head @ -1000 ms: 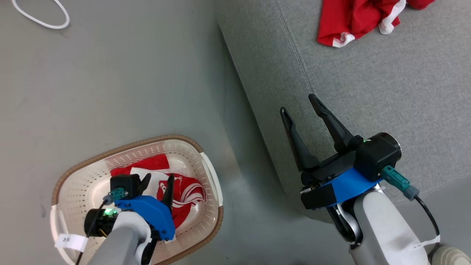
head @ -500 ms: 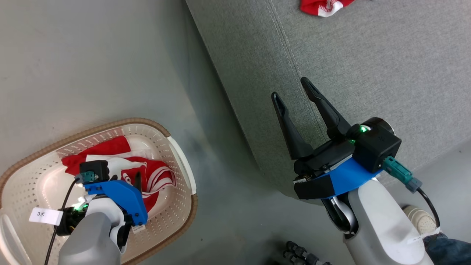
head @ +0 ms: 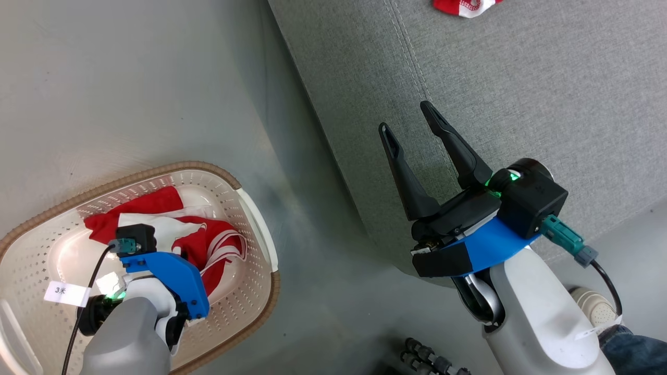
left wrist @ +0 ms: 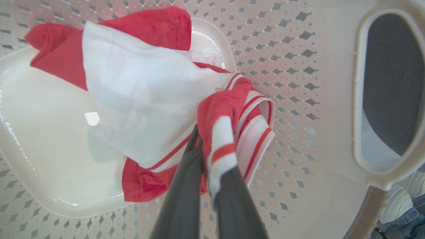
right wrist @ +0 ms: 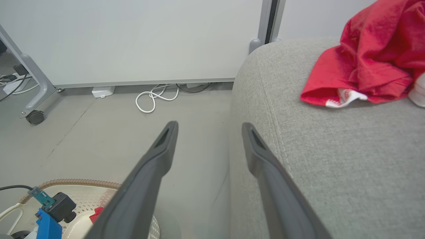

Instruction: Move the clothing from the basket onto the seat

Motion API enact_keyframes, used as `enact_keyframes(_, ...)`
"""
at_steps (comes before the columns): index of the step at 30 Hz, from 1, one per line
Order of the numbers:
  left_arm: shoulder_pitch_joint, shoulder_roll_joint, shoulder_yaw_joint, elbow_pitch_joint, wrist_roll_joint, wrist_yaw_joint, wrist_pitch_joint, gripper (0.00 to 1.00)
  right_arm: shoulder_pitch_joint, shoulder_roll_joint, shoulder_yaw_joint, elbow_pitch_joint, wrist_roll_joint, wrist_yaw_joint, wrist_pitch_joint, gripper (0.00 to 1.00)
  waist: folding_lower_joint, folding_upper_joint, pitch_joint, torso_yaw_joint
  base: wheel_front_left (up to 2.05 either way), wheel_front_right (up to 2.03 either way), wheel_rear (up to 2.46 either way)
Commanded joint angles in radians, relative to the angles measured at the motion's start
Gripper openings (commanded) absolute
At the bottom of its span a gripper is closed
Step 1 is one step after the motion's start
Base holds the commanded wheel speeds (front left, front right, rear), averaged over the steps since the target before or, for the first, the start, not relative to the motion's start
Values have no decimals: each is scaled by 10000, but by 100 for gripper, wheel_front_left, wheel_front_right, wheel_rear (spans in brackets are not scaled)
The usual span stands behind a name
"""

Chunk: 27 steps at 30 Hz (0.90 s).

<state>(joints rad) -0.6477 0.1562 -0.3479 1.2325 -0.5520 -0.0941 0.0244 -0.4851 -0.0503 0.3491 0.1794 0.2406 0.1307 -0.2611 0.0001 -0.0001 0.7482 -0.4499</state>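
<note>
1. Jaws of the left gripper [left wrist: 203, 159] pressed together on a red-and-white fold of the striped garment [left wrist: 229, 109], low inside the basket [left wrist: 292, 99].
2. Rest of that garment spread ahead of the tips and off to their left, white panel uppermost, resting on the basket floor.
3. Lift straight back along the fingers before any sideways travel, to draw the trailing cloth clear of the perforated wall right of the jaws.
4. Grip firmly and rise smoothly: just a thin fold between the jaws, probably easy to lose with a jerk.
5. Jaws of the right gripper [head: 404, 115] spread wide, nothing between them, edge of the seat [head: 521, 94] passing under the tips.
6. On the seat already, the plain red garment [right wrist: 365, 66], well beyond the right tips and to their right; carry the striped one across and release only once above the cushion.
</note>
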Motion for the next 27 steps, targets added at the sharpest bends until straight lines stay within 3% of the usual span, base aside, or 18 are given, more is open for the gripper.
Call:
enact_keyframes(1, -179, 38, -58, 44, -21, -53, -54, 0, -118, -2, 7, 0, 71, 1, -53, 100, -1, 1, -37, 19, 0, 0, 0)
enact_keyframes(15, 18, -75, -169, 239, -231, -244, -303, 0, -26, -3, 120, 193, -21, 1, -55, 100, -1, 1, -606, 202, 0, 0, 0)
enact_keyframes(27, 611, -827, -805, -400, -627, -382, -1095, 0, 539, -5, -255, 921, -544, 1, 39, 100, -1, 1, -3010, 1787, 0, 0, 0)
